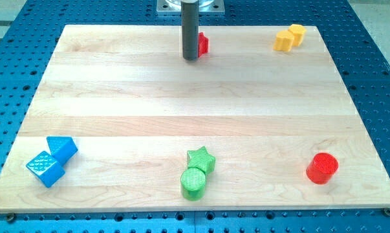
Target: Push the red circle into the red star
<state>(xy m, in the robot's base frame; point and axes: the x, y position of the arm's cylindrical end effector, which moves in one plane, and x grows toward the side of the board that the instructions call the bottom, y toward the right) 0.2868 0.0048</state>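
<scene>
The red circle (322,167) is a short red cylinder near the view's bottom right of the wooden board (195,97). The red star (202,44) stands near the view's top centre, partly hidden behind the rod, so its shape is hard to make out. My tip (191,58) rests on the board just left of the red star, touching or almost touching it. The tip is far from the red circle, up and to the left of it.
A green star (201,159) and a green circle (193,182) touch at the bottom centre. Two blue blocks (61,148) (45,169) sit at the bottom left. Two yellow blocks (284,41) (297,33) sit at the top right.
</scene>
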